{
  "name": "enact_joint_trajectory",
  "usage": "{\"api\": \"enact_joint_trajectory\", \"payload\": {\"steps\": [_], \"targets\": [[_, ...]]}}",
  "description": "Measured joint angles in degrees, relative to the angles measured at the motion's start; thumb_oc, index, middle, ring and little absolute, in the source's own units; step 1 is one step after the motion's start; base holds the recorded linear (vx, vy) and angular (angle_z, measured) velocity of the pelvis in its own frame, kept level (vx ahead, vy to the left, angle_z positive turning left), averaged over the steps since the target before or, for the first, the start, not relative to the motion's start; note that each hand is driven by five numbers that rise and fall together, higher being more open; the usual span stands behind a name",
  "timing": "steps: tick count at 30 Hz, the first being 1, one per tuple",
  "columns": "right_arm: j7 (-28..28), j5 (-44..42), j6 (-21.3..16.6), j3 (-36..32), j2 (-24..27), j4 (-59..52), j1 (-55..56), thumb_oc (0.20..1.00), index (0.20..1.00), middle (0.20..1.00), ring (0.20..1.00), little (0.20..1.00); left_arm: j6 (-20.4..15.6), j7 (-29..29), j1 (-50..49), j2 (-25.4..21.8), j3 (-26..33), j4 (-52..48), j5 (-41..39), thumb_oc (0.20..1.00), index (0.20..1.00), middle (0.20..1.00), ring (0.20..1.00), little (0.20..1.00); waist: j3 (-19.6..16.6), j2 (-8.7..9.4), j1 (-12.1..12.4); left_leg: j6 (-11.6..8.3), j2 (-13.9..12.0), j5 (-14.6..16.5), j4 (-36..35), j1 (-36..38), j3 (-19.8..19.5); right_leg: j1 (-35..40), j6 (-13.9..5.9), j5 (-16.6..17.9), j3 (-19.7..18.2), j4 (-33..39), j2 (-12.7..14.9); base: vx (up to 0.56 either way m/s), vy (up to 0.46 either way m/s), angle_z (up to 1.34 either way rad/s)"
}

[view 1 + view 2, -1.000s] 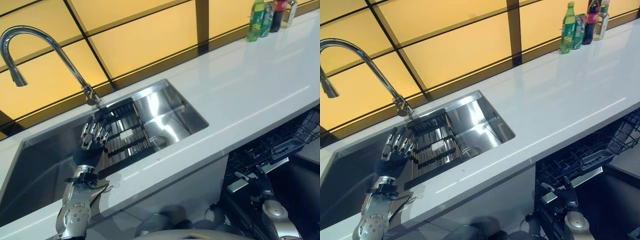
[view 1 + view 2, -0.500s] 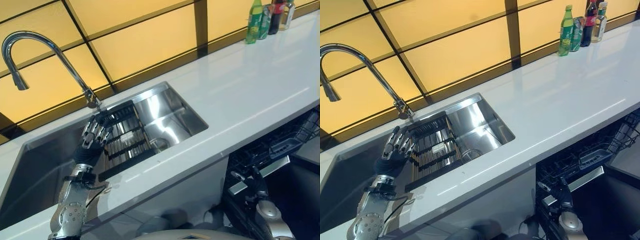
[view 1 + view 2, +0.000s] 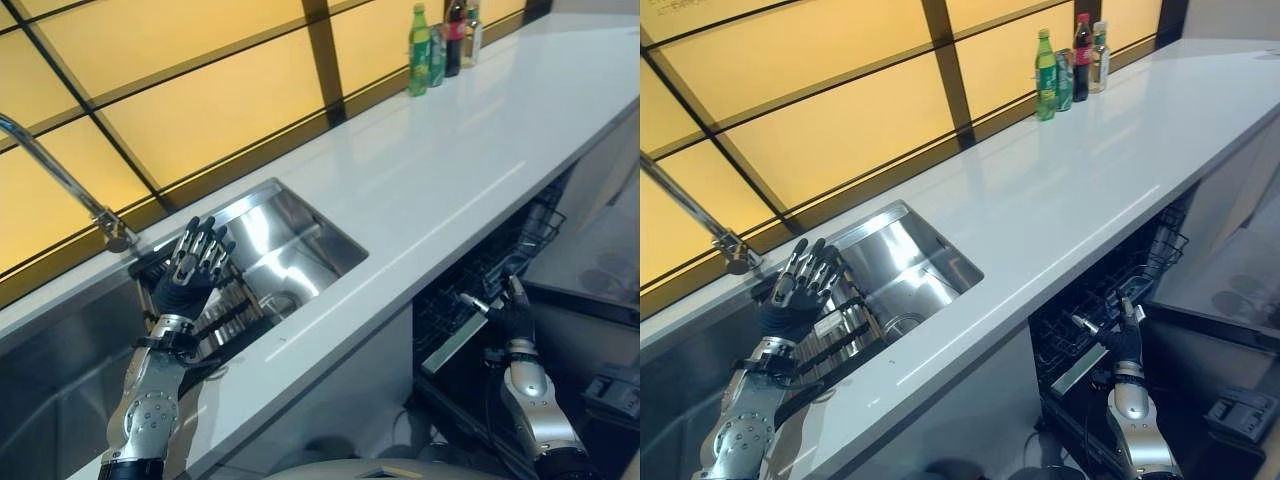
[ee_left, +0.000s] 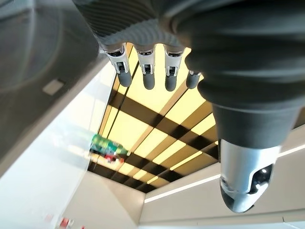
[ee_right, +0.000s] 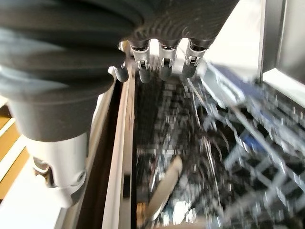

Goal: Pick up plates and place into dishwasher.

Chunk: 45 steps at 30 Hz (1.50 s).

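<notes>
My left hand (image 3: 188, 275) is raised above the steel sink (image 3: 300, 225), fingers straight and spread, holding nothing. Under it a dark ribbed drying rack (image 3: 232, 312) lies in the sink; I cannot make out plates in it. In the left wrist view the straight fingers (image 4: 145, 71) point up at the yellow panelled wall. My right hand (image 3: 516, 310) is low at the right, by the front edge of the open dishwasher's pulled-out rack (image 3: 482, 285), fingers (image 5: 162, 67) straight and empty. A pale flat item (image 5: 164, 191) lies in that rack.
A white countertop (image 3: 440, 170) runs from the sink to the far right. Several bottles (image 3: 440, 40) stand at its back end against the yellow wall. A curved tap (image 3: 60, 180) rises at the sink's left. The dishwasher's lowered door (image 3: 1220, 350) sticks out below.
The camera has swung to the right. My left hand has moved sideways above the sink. My right hand has come up to the dishwasher rack's front edge.
</notes>
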<state>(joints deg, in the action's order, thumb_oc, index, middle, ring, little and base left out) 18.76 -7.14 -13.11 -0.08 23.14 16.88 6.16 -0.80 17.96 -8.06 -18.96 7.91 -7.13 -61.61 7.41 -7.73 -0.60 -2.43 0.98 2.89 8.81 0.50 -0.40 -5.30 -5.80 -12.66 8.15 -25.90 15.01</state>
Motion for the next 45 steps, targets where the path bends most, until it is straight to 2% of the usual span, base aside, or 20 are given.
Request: {"api": "enact_joint_trajectory", "payload": {"steps": [8,15,17,19,25,30,32,37,41,45], "targets": [[1.9,0.8,0.3,-0.4,-0.1,-0.5,1.7,1.000,1.000,1.000,1.000,1.000,-0.8,1.4,0.2,0.0,0.0,0.0,0.0,1.000,1.000,1.000,1.000,1.000,1.5,0.95,-1.8,-0.54,-1.8,0.0,-1.3,1.1,2.4,0.1,0.40,1.6,-2.1,2.8,-2.7,-0.09,-0.122,-0.19],[9.9,0.9,1.3,-2.6,-0.2,-1.1,2.1,1.000,1.000,1.000,1.000,1.000,-1.3,1.9,1.6,-0.1,0.0,0.0,0.0,1.000,1.000,1.000,1.000,1.000,5.5,0.38,-3.8,-0.47,-2.1,-0.2,-1.9,1.8,4.4,-0.8,0.34,3.1,-4.7,4.2,-3.6,-0.09,0.033,-0.18],[12.3,0.7,2.0,-4.1,-0.1,-1.2,2.0,1.000,1.000,1.000,1.000,1.000,-2.2,2.0,1.6,-0.1,0.0,0.0,0.0,1.000,1.000,1.000,1.000,1.000,6.4,-0.44,-4.8,-0.40,-2.0,-0.3,-2.2,1.8,5.0,-1.4,0.31,3.3,-5.4,4.2,-3.7,-0.09,0.186,-0.22],[14.6,0.7,2.7,-6.0,0.1,-1.1,2.0,1.000,1.000,1.000,1.000,1.000,-3.3,2.0,1.7,0.0,-0.1,0.0,0.0,1.000,1.000,1.000,1.000,1.000,7.3,-1.84,-5.1,-0.26,-1.5,-0.4,-2.5,1.6,5.3,-2.8,0.25,3.5,-6.9,3.7,-3.7,-0.07,0.210,-0.25],[20.2,-1.5,3.4,-11.1,1.8,1.8,2.1,1.000,1.000,1.000,1.000,1.000,-5.6,2.1,2.2,0.5,-0.9,0.0,-0.7,1.000,1.000,1.000,1.000,1.000,9.8,-6.18,-8.5,0.20,-0.1,-0.7,-3.1,0.6,6.7,-7.0,-0.02,3.5,-10.5,1.4,-3.5,-0.04,0.170,-0.28],[26.3,-2.1,3.4,-12.0,3.9,6.9,1.7,1.000,1.000,1.000,1.000,1.000,-7.8,2.3,5.4,0.5,-5.8,0.0,-2.5,1.000,1.000,1.000,1.000,1.000,10.8,-9.12,-9.9,0.35,1.6,-0.8,-2.7,-1.2,8.3,-11.9,-0.25,3.3,-14.2,-1.9,-3.1,-0.08,0.148,-0.28],[28.4,-2.8,3.0,-11.7,4.7,8.3,1.6,1.000,1.000,1.000,1.000,1.000,-9.2,2.2,6.9,0.6,-7.7,0.1,-2.8,1.000,1.000,1.000,1.000,1.000,11.6,-10.22,-11.4,0.41,2.2,-0.7,-1.6,-3.0,8.5,-14.1,-0.47,3.4,-15.2,-2.9,-2.8,-0.13,0.120,-0.14],[32.9,-6.5,0.8,-11.4,5.5,13.6,-2.7,1.000,1.000,1.000,1.000,1.000,-12.5,1.1,10.8,0.6,-12.6,0.2,-2.9,1.000,1.000,1.000,1.000,1.000,15.1,-11.86,-13.0,0.98,3.4,-0.3,0.2,-6.0,10.2,-18.7,-1.03,4.0,-18.1,-4.8,-2.9,-0.06,0.090,-0.24],[33.9,-10.7,-1.8,-10.8,5.5,18.3,-5.0,1.000,1.000,1.000,1.000,1.000,-15.0,0.2,11.9,0.5,-14.2,1.8,-3.4,1.000,1.000,1.000,1.000,1.000,15.1,-11.89,-14.3,1.23,4.3,0.0,1.0,-7.8,11.0,-21.6,-1.10,4.0,-19.9,-6.4,-2.8,-0.03,0.086,-0.18],[32.5,-17.0,-4.8,-10.4,5.9,21.7,-6.4,1.000,1.000,1.000,1.000,1.000,-17.8,-1.2,12.9,-0.1,-15.5,1.8,-5.0,1.000,1.000,1.000,1.000,1.000,15.0,-12.04,-14.3,1.21,4.7,0.7,3.2,-10.1,11.6,-24.5,-1.12,4.0,-21.1,-8.3,-2.9,-0.04,0.054,-0.09]]}}
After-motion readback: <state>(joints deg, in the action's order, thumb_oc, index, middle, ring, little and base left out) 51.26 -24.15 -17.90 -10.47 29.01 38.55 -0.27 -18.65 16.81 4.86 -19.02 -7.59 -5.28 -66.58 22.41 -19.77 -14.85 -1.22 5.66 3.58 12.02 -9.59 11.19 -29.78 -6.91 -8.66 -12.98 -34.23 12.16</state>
